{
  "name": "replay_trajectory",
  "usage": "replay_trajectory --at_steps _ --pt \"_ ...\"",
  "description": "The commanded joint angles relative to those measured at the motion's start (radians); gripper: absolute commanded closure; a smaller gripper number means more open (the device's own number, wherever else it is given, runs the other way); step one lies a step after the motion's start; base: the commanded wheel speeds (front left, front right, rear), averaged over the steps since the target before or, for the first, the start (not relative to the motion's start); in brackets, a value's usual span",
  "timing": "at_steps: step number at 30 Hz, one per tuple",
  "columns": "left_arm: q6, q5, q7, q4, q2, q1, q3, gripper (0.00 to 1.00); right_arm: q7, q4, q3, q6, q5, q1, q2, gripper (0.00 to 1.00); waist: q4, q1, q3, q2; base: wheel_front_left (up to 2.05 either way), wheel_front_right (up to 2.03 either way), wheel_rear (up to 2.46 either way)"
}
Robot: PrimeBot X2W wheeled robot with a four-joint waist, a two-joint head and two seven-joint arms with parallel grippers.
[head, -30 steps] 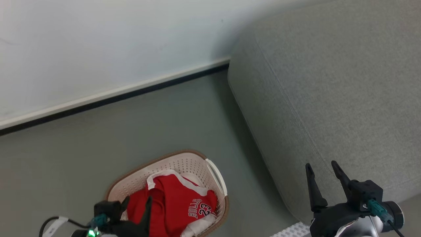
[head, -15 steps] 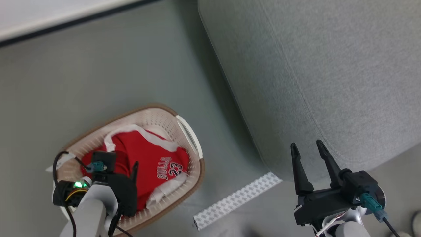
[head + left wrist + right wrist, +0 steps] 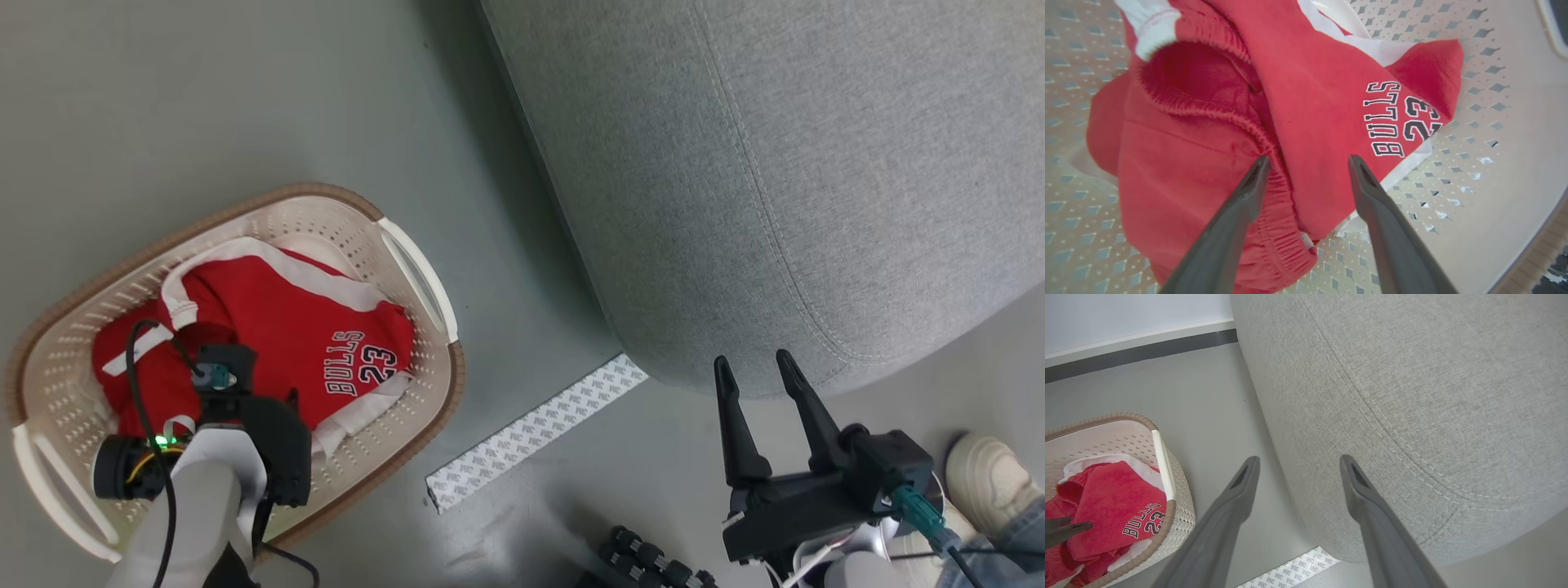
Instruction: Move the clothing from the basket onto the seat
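A: Where is the clothing (image 3: 269, 327)?

B: It is all in the basket (image 3: 351, 242), in a red heap with white trim. The basket stands on the floor (image 3: 204, 90), to the left of the seat (image 3: 816, 163).

A: Which way does the basket lie?

B: Its long way runs from low on the left up toward the seat, with a loop handle at each end. The heap lies the same way. The letters BULLS 23 are at the end near the seat.

A: Is there room to move?

B: Yes. There is bare floor between the basket and the seat. A white strip (image 3: 535, 429) with a pattern lies there, and its far end is close to the seat's round corner.

A: What about the tools?

B: The left tool (image 3: 1308, 159) is down in the basket. Its fingers are wide apart over a gathered red band and hold nothing. I cannot tell if they touch it. The right tool (image 3: 752, 359) is wide apart too and holds nothing. It points at the seat's corner, just off it.

A: What changed since a second ago?

B: The head camera tipped down, so now the whole basket shows. The left tool has come lower over the heap. A shoe (image 3: 984, 474) has come in at the lower right.
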Motion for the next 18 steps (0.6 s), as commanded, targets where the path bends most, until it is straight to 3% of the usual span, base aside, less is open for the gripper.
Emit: replay_trajectory --at_steps 1,9,11,18 --pt "0.012 0.013 0.006 0.025 0.014 -0.022 -0.009 0.0 -0.008 -0.003 -0.005 0.0 0.014 0.019 0.005 0.0 -0.015 -0.0002 0.03 -0.0003 0.0 0.0 0.0" --pt "0.029 0.028 0.002 0.094 0.027 -0.067 -0.029 0.0 -0.014 -0.004 -0.001 0.0 0.037 0.043 0.005 0.0 -0.014 -0.0002 0.043 -0.0003 0.0 0.0 0.0" --pt "0.022 0.03 -0.007 0.111 0.027 -0.076 -0.036 1.0 -0.017 -0.008 0.0 0.0 0.045 0.048 0.004 0.0 -0.014 -0.0002 0.045 -0.0003 0.0 0.0 0.0" --pt "0.009 0.015 -0.049 0.167 0.025 -0.112 -0.045 1.0 -0.02 0.012 0.022 0.0 0.052 0.025 0.004 0.0 -0.025 -0.0002 0.03 -0.0003 0.0 0.0 0.0"
